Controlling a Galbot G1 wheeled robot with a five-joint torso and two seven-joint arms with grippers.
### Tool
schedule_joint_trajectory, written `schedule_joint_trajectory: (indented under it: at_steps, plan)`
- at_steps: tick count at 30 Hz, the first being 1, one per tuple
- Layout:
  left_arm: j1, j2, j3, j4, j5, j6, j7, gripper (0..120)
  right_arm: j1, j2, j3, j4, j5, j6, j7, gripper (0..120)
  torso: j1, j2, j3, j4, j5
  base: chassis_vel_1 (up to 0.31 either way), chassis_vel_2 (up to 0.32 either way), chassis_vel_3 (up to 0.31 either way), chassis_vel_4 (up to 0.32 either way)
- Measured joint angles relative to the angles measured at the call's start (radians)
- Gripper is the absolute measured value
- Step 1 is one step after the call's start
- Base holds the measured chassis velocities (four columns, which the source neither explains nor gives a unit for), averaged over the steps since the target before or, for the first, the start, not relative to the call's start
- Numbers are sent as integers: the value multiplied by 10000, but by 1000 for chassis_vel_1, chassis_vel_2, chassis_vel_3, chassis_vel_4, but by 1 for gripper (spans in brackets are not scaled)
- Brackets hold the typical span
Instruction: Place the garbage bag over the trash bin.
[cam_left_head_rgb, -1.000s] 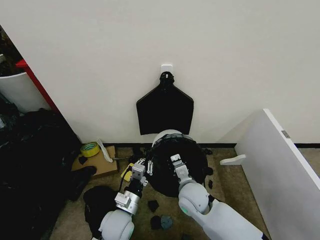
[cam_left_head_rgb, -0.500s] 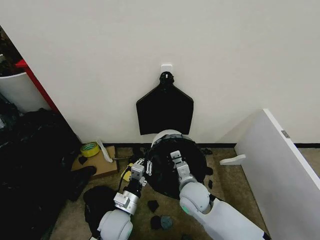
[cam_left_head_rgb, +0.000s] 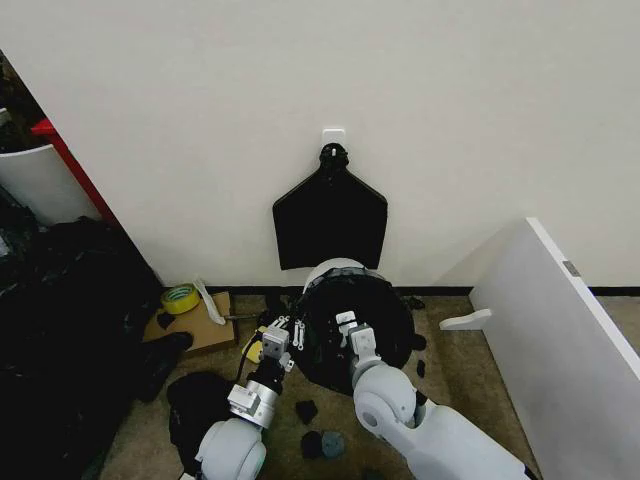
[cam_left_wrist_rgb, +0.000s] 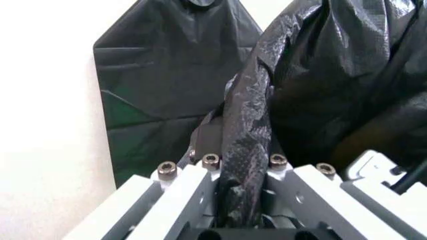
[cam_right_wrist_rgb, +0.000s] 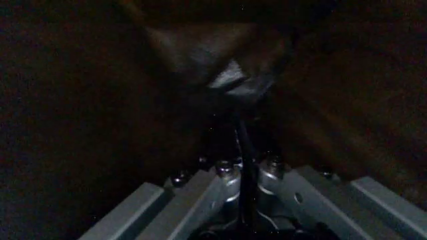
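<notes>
Glossy black garbage bag (cam_left_head_rgb: 360, 320), white trash bin (cam_left_head_rgb: 335, 268), yellow tape roll (cam_left_head_rgb: 180, 298), white wall (cam_left_head_rgb: 450, 120)

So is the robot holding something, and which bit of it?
Yes. The left tool pinches a bunched fold at the edge of the garbage bag. The right tool is shut on a thin fold of the same bag, over the trash bin.

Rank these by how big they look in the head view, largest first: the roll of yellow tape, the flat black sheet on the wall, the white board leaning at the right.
1. White board, largest.
2. Flat black sheet.
3. Roll of yellow tape, smallest.
The board reaches nearer the camera, which enlarges it.
</notes>
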Motion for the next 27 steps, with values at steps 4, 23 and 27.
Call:
schedule_joint_trajectory:
  at_steps: [4,23,27]
  plan:
    - [60,-25,0,-104,13,1,6,3,11,-15,45,-352,-826,2,-147,0,0,0,0,-1,0,0,0,0,0]
    - [41,21,-38,-73,-122,94,2,3,-926,-444,225,688,-1938,2208,-1178,0,0,0,-1,-1,-1,0,0,0,0]
    - [14,32,-41,-32,-228,161,-15,3,-1054,-520,221,861,-2060,2414,-1309,0,0,0,-1,-1,-1,0,0,0,0]
